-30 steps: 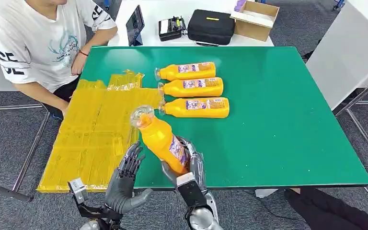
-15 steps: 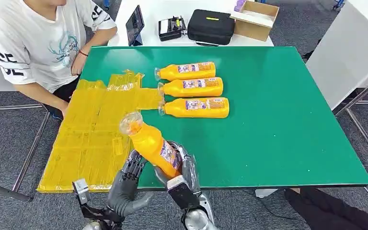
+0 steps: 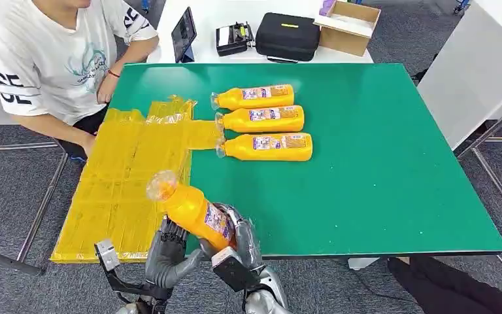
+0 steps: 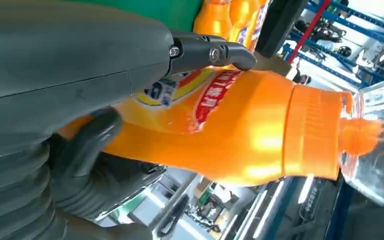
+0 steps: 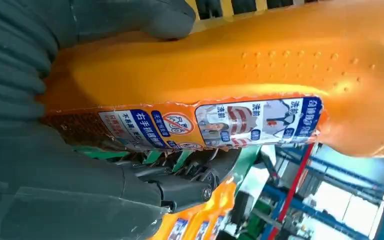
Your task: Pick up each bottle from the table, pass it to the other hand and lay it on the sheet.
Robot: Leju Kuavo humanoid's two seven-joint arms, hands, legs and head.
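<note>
Since a second ago the bottle (image 3: 193, 210) in my right robot hand (image 3: 235, 237) has swung left, out over the yellow sheet (image 3: 124, 190) at the counter's (image 3: 379, 170) near edge, and my left robot hand (image 3: 168, 247) is still open at the body. It is orange, labelled, with a clear cap, tilted neck up-left. Its base is hidden in my right palm. Three more bottles (image 3: 261, 119) lie mid-counter.
</note>
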